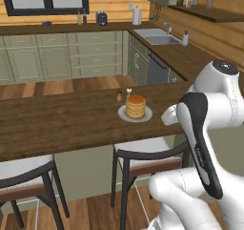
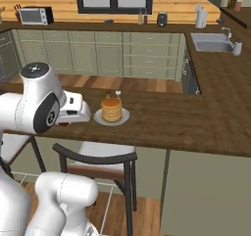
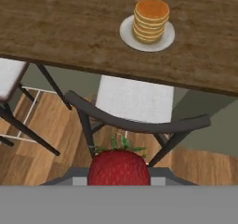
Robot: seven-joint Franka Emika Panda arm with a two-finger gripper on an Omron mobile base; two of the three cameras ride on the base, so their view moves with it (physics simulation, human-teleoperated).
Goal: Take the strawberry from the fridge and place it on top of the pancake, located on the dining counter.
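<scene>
The strawberry [image 3: 119, 166], red with green leaves, sits at the bottom of the hand view, and my gripper [image 3: 119, 177] is shut on it. It hangs above a stool [image 3: 135, 102], short of the near edge of the dining counter [image 3: 60, 28]. The pancake [image 3: 151, 19] is a golden stack on a small white plate [image 3: 128, 36], ahead and slightly right on the dark wood. From the base, the pancake [image 1: 135, 106] [image 2: 112, 108] stands near the counter's middle, with my white hand [image 1: 169, 115] [image 2: 73, 111] beside it at the counter's near edge. The fridge is out of view.
Two small shakers [image 1: 119, 96] [image 1: 128, 91] stand just behind the pancake. Dark-framed stools [image 1: 143, 157] [image 1: 24, 174] line the counter's near side. Beyond lie green cabinets [image 1: 71, 57], a sink [image 1: 157, 37] and a toaster oven [image 2: 34, 15].
</scene>
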